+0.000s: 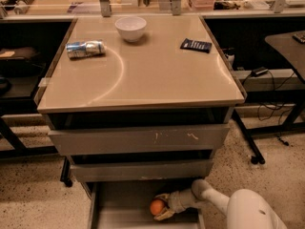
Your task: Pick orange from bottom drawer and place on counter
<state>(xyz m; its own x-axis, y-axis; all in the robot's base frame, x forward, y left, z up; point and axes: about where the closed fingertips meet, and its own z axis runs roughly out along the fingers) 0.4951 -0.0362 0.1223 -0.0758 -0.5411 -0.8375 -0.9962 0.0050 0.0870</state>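
Observation:
The orange (pixel 157 207) lies on the floor of the open bottom drawer (pixel 121 209), near its right side. My gripper (pixel 161 207) reaches into the drawer from the right, low under the middle drawer front. One finger sits just above the orange and the other just below it, both closing on it. The orange still rests on the drawer floor. The beige counter (pixel 157 75) tops the cabinet above.
On the counter stand a white bowl (pixel 130 28) at the back, a crushed can (pixel 85 49) lying at the left and a dark packet (pixel 196 45) at the right. The two upper drawer fronts (pixel 138 140) overhang the open drawer. A desk leg (pixel 250 142) stands to the right.

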